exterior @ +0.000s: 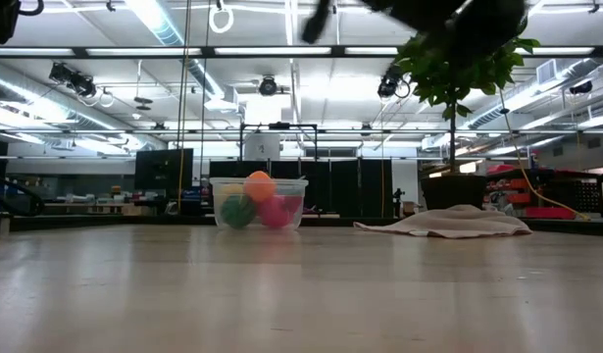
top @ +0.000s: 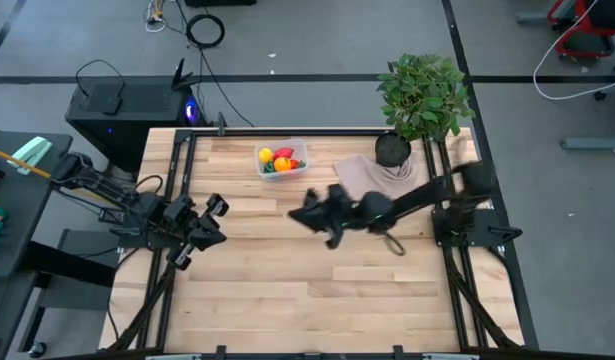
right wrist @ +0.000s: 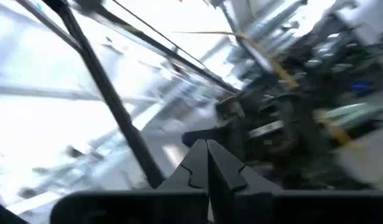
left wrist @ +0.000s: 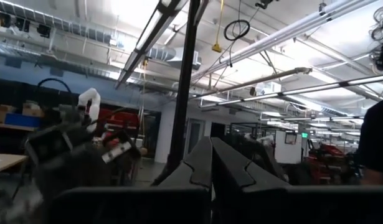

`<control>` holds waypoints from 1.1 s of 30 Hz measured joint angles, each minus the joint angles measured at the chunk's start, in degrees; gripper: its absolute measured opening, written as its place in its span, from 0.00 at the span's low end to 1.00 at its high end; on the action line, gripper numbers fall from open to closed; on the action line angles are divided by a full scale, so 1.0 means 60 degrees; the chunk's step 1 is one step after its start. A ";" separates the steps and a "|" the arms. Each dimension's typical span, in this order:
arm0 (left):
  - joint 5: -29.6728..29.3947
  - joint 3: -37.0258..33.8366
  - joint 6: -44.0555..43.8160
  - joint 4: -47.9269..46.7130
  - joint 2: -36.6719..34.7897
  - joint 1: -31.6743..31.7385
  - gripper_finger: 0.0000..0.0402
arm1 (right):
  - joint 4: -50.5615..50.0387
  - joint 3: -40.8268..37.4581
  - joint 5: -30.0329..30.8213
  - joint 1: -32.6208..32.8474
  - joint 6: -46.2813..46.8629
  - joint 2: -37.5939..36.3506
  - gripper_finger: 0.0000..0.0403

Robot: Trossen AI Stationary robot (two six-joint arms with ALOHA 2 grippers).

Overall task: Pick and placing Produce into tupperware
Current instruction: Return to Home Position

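The clear tupperware (top: 280, 160) stands on its base near the table's far edge. It holds the produce (top: 277, 158): yellow, red, orange and green pieces. In the low view the tupperware (exterior: 260, 203) shows an orange piece on top of a green and a red one. My right gripper (top: 299, 215) is shut and empty, raised above mid-table, near-right of the tub; its wrist view shows its shut fingers (right wrist: 207, 163) pointing at the room. My left gripper (top: 214, 210) waits shut at the table's left side, its fingers (left wrist: 211, 163) closed on nothing.
A beige folded cloth (top: 372, 172) lies right of the tub, with a black-potted leafy plant (top: 422, 95) at the far-right corner. Black frame rails run along the table's edges. The near half of the wooden table (top: 307, 300) is bare wood.
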 joint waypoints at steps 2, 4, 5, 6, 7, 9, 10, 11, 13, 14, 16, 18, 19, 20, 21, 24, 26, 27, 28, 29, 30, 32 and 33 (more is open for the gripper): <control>0.0001 0.0000 0.0004 -0.0128 -0.0107 0.0073 0.02 | -0.1016 -0.0909 0.0369 -0.0012 -0.0646 -0.1333 0.00; -0.0001 -0.0001 0.0004 -0.0148 -0.0198 0.0175 0.04 | -0.2229 -0.1698 0.0610 0.0029 -0.1162 -0.2775 0.00; 0.0001 0.0000 0.0004 -0.0180 -0.0234 0.0247 0.05 | -0.2749 -0.2032 0.0668 0.0086 -0.1375 -0.3465 0.00; 0.0001 0.0000 0.0008 -0.0213 -0.0260 0.0321 0.06 | -0.3113 -0.2346 0.0710 0.0142 -0.1531 -0.4100 0.00; 0.0001 0.0000 0.0023 -0.0231 -0.0271 0.0410 0.06 | -0.3423 -0.2649 0.0709 0.0192 -0.1649 -0.4704 0.00; -0.0002 0.0000 0.0109 -0.0281 -0.0278 0.0621 0.07 | -0.3748 -0.3290 0.0720 0.0311 -0.1717 -0.5766 0.00; 0.0001 0.0000 0.0113 -0.0361 -0.0278 0.0741 0.07 | -0.3760 -0.3629 0.0771 0.0354 -0.1722 -0.6255 0.00; 0.0001 0.0000 0.0113 -0.0418 -0.0272 0.0861 0.07 | -0.3754 -0.3938 0.0879 0.0408 -0.1724 -0.6687 0.00; 0.0002 0.0000 0.0120 -0.0627 -0.0271 0.1142 0.06 | -0.3757 -0.4617 0.1222 0.0556 -0.1755 -0.7488 0.00; 0.0001 0.0000 0.0119 -0.0772 -0.0271 0.1302 0.05 | -0.3775 -0.4931 0.1444 0.0622 -0.1757 -0.7830 0.00; 0.0001 0.0000 0.0117 -0.1035 -0.0260 0.1637 0.04 | -0.3798 -0.5505 0.1734 0.0733 -0.1757 -0.8450 0.00; -0.0002 0.0000 0.0116 -0.1162 -0.0263 0.2029 0.02 | -0.3790 -0.6026 0.1773 0.0731 -0.1718 -0.9036 0.00; -0.0002 0.0000 0.0109 -0.1223 -0.0263 0.2231 0.02 | -0.3779 -0.6232 0.1784 0.0727 -0.1672 -0.9286 0.00; -0.0002 0.0000 0.0109 -0.1252 -0.0260 0.2454 0.02 | -0.3775 -0.6437 0.1777 0.0720 -0.1668 -0.9537 0.00; -0.0005 -0.0003 0.0100 -0.1254 -0.0262 0.2665 0.02 | -0.3775 -0.6655 0.1718 0.0720 -0.1682 -0.9771 0.00; -0.0160 0.0000 -0.0027 -0.1226 -0.0263 0.3292 0.03 | -0.3769 -0.7213 0.1241 0.0619 -0.1612 -1.0385 0.00; -0.0299 0.0000 -0.0048 -0.1217 -0.0263 0.3639 0.04 | -0.3769 -0.7576 0.0819 0.0476 -0.1328 -1.0751 0.00; -0.0389 -0.0003 -0.0048 -0.1214 -0.0263 0.3785 0.04 | -0.3761 -0.7762 0.0542 0.0387 -0.1125 -1.0921 0.00; -0.0498 -0.0003 -0.0051 -0.1210 -0.0263 0.3926 0.04 | -0.3766 -0.7946 0.0232 0.0304 -0.0935 -1.1084 0.00; -0.0603 -0.0004 -0.0051 -0.1210 -0.0263 0.4060 0.04 | -0.3763 -0.8109 -0.0076 0.0213 -0.0749 -1.1230 0.00; -0.0688 0.0000 -0.0043 -0.1214 -0.0263 0.4183 0.04 | -0.3771 -0.8275 -0.0395 0.0111 -0.0565 -1.1368 0.00; -0.0761 -0.0001 -0.0004 -0.1210 -0.0263 0.4436 0.02 | -0.3769 -0.8526 -0.0963 -0.0141 -0.0381 -1.1581 0.00; -0.0806 -0.0001 -0.0009 -0.1210 -0.0263 0.4553 0.02 | -0.3772 -0.8627 -0.1246 -0.0282 -0.0340 -1.1667 0.00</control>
